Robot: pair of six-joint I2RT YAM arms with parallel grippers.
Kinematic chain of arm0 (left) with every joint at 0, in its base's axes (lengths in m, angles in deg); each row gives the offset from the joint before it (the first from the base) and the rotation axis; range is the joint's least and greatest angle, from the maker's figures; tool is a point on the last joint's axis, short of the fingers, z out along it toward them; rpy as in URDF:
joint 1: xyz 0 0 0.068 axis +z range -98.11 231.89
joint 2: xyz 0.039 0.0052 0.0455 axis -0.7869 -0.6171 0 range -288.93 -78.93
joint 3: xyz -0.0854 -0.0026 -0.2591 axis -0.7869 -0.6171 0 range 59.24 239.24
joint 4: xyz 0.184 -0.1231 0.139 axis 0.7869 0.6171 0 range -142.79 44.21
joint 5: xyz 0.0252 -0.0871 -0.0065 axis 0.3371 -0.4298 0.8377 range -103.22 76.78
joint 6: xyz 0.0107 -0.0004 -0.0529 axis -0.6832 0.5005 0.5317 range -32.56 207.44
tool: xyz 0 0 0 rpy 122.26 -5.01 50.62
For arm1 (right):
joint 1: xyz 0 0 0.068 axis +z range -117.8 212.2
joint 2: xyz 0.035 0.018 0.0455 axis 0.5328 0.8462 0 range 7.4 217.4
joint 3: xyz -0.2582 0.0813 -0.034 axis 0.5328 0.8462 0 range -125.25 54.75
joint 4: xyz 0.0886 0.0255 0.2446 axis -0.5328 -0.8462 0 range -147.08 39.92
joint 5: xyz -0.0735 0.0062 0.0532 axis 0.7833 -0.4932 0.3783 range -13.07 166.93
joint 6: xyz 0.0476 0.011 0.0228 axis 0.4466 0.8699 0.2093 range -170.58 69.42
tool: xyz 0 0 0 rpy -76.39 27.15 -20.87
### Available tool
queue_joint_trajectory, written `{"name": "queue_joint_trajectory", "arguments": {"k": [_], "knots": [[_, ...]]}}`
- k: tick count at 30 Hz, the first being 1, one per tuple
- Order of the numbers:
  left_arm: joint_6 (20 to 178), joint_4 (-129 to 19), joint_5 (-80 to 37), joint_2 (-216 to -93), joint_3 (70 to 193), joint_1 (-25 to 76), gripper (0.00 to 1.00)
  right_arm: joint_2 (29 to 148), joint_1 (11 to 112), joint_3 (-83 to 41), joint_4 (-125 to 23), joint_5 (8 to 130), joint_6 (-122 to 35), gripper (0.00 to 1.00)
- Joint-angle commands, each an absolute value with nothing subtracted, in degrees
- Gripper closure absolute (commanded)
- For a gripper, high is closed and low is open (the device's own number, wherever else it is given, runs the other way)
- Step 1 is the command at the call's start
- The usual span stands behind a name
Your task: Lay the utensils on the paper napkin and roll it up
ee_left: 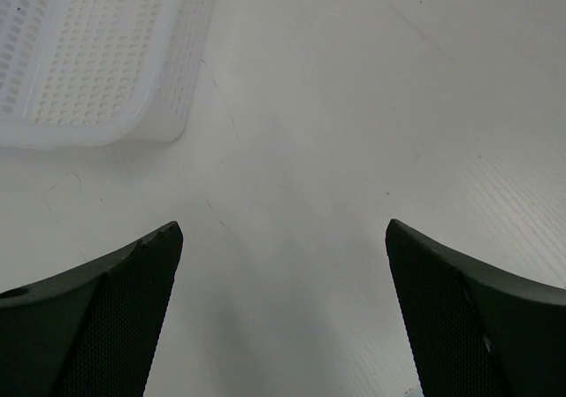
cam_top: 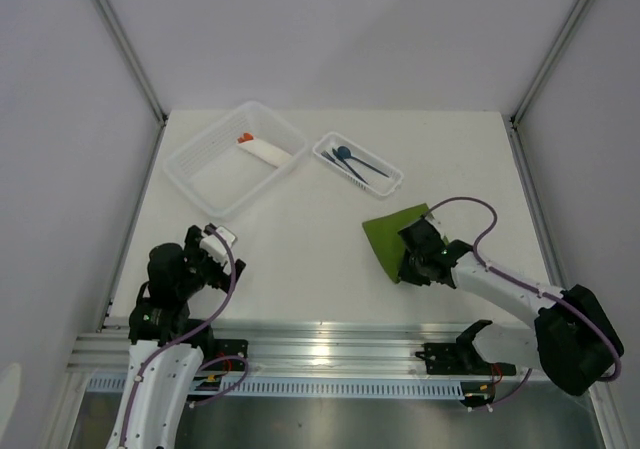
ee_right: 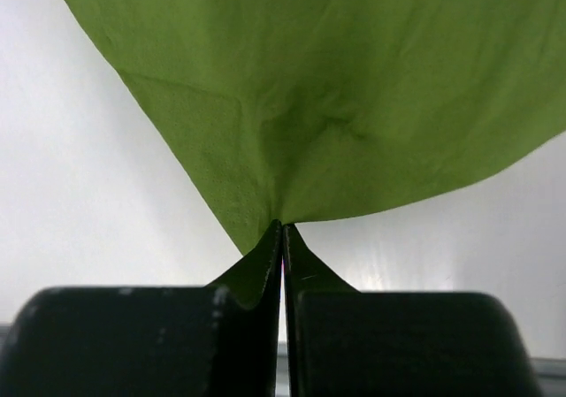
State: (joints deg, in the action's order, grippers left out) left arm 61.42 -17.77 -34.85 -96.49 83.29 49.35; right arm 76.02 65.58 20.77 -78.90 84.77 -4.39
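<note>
Pinching a corner of the paper napkin, right pincer closed tight, left pincer spread wide, empty

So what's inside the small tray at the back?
The dark blue utensils, one with a round spoon bowl, lie in the small tray. They overlap, so their exact count is unclear.

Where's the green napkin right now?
Seen from above, the napkin is right of centre, pinched by the right claw, just nearer than the cutlery tray.
</note>
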Motion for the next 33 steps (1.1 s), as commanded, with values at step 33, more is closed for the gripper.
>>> {"name": "queue_joint_trajectory", "arguments": {"k": [33], "knots": [[60.37, -18.69, -35.19, -96.77, 83.85, 48.91, 0.00, 95.20, 92.41, 6.67, -76.07, 81.50, -3.31, 0.63]]}}
